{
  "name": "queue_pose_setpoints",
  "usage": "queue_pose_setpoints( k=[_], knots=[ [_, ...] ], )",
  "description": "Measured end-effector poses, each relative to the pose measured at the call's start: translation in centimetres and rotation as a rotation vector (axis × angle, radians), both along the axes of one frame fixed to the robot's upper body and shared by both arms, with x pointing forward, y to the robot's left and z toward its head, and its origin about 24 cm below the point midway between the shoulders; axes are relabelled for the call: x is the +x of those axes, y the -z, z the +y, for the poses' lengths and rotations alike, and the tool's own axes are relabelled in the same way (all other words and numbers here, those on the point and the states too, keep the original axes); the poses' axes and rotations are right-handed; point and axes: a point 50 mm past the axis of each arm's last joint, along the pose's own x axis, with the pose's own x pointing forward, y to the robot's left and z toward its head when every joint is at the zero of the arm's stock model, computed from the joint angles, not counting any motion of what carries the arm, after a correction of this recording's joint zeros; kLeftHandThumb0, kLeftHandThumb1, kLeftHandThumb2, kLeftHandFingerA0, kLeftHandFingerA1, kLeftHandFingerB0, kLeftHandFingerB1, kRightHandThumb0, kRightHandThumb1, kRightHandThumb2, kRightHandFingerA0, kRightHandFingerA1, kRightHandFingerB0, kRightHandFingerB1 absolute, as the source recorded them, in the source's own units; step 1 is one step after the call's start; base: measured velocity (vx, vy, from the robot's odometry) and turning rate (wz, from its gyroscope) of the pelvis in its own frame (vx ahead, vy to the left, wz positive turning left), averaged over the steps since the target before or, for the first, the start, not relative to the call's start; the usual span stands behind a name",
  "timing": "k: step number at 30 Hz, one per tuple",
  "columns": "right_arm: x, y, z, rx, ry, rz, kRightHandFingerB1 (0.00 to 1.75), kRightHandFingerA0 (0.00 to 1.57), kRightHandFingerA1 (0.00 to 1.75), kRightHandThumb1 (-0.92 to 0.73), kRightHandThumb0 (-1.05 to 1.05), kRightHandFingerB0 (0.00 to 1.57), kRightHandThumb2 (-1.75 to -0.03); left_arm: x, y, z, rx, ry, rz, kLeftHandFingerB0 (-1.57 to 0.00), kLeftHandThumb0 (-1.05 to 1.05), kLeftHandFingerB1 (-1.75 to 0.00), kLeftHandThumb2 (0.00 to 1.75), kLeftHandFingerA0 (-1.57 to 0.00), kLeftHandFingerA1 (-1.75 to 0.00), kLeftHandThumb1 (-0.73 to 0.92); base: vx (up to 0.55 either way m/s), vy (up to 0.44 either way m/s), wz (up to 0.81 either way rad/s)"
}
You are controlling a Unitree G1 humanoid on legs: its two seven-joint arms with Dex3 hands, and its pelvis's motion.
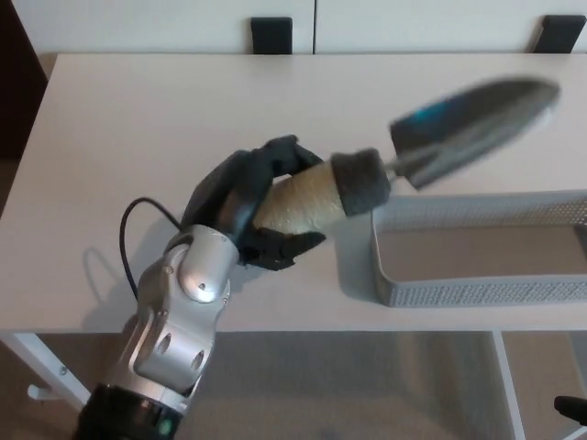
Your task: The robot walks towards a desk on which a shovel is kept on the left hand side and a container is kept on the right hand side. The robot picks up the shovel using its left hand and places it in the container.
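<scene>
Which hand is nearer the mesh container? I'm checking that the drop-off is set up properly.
Left. The left hand holds the shovel just left of the container, with the blade above its far left part. The right hand is almost out of view.

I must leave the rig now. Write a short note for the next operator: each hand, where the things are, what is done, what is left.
Left hand: shut on the shovel, gripping its pale wrapped handle; the shovel is lifted off the desk.
Right hand: only its tip in view.
Shovel: blade points right, blurred, over the far left part of the container.
Container: grey mesh tray at the right of the desk, nothing visible inside.
Done: shovel picked up and carried to the container.
Left: lower the shovel into the container and release it.
</scene>
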Motion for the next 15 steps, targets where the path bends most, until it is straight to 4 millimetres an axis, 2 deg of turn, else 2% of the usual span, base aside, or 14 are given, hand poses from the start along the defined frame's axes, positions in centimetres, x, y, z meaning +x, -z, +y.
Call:
queue_pose_setpoints(
  k=[1, 2, 4, 5, 6, 7, 8, 9, 10, 11, 12, 14, 15],
  knots=[
    [0.0, 0.0, 0.0, -0.001, -0.002, 0.0, 0.5, 0.5, 0.59, -0.5, -0.17, 0.37, -0.55, 0.1, -0.2, -0.1, 0.034, 0.014, -0.013, -0.93, -0.3, -1.04, 0.94, -1.27, -1.33, 0.49, 0.0, 0.0, 0.0],
    [0.0, 0.0, 0.0, -0.003, -0.004, 0.0, 0.51, 0.51, 0.6, -0.5, -0.18, 0.38, -0.54, 0.1, -0.4, -0.2, 0.069, 0.028, -0.028, -0.86, -0.26, -1.11, 0.64, -1.03, -1.61, 0.69, 0.0, 0.0, 0.0],
    [0.0, 0.0, 0.1, -0.01, -0.013, 0.001, 0.51, 0.51, 0.6, -0.5, -0.17, 0.38, -0.54, 0.3, -1.0, -0.4, 0.142, 0.058, -0.065, -0.86, -0.25, -1.08, 0.64, -1.03, -1.56, 0.68, 0.0, 0.0, 0.0],
    [0.1, 0.0, 0.1, -0.013, -0.016, 0.001, 0.51, 0.53, 0.6, -0.52, -0.16, 0.4, -0.53, 0.4, -1.2, -0.5, 0.164, 0.067, -0.08, -0.71, -0.22, -0.76, 0.94, -1.24, -1.25, 0.47, 0.0, 0.0, 0.0],
    [0.1, 0.0, 0.1, -0.015, -0.018, 0.001, 0.51, 0.53, 0.6, -0.52, -0.16, 0.39, -0.53, 0.4, -1.4, -0.6, 0.176, 0.072, -0.088, -0.72, -0.22, -0.64, 0.61, -1.08, -1.42, 0.67, 0.0, 0.0, 0.0],
    [0.1, 0.0, 0.1, -0.019, -0.023, 0.001, 0.52, 0.55, 0.62, -0.52, -0.17, 0.4, -0.53, 0.5, -1.5, -0.7, 0.19, 0.077, -0.097, -0.73, -0.22, -0.77, 0.92, -1.27, -1.27, 0.44, 0.0, 0.0, 0.0],
    [0.1, 0.0, 0.1, -0.022, -0.028, 0.001, 0.52, 0.55, 0.62, -0.52, -0.17, 0.4, -0.53, 0.6, -1.7, -0.8, 0.2, 0.08, -0.106, -0.73, -0.22, -0.77, 0.92, -1.27, -1.27, 0.44, 0.0, 0.0, 0.0],
    [0.1, 0.0, 0.1, -0.024, -0.032, 0.001, 0.52, 0.55, 0.62, -0.52, -0.17, 0.41, -0.53, 0.6, -1.8, -0.9, 0.21, 0.08, -0.112, -0.81, -0.24, -0.71, 0.63, -1.11, -1.46, 0.63, 0.0, 0.0, 0.0],
    [0.1, 0.0, 0.2, -0.026, -0.035, 0.001, 0.52, 0.54, 0.61, -0.52, -0.18, 0.41, -0.53, 0.7, -1.8, -0.9, 0.218, 0.079, -0.118, -0.86, -0.25, -0.76, 0.62, -1.09, -1.46, 0.64, 0.0, 0.0, 0.0],
    [0.1, 0.0, 0.2, -0.028, -0.037, 0.001, 0.53, 0.54, 0.61, -0.5, -0.18, 0.41, -0.54, 0.7, -1.9, -0.9, 0.231, 0.08, -0.125, -0.88, -0.25, -0.89, 0.64, -1.09, -1.47, 0.62, 0.0, 0.0, 0.0],
    [0.1, 0.0, 0.2, -0.03, -0.038, 0.001, 0.53, 0.54, 0.62, -0.5, -0.18, 0.41, -0.53, 0.7, -1.9, -1.0, 0.24, 0.081, -0.13, -0.89, -0.27, -0.99, 0.92, -1.24, -1.28, 0.44, 0.0, 0.0, 0.0],
    [0.1, 0.0, 0.2, -0.034, -0.042, -0.001, 0.53, 0.54, 0.62, -0.5, -0.18, 0.41, -0.53, 0.7, -1.9, -1.1, 0.263, 0.085, -0.142, -0.89, -0.27, -1.0, 0.92, -1.23, -1.28, 0.43, 0.0, 0.0, 0.0],
    [0.2, 0.0, 0.2, -0.035, -0.043, -0.002, 0.53, 0.53, 0.61, -0.5, -0.18, 0.41, -0.53, 0.8, -2.0, -1.2, 0.274, 0.087, -0.149, -0.8, -0.25, -1.32, 0.66, -1.01, -1.56, 0.6, 0.0, 0.0, 0.0]
  ],
)
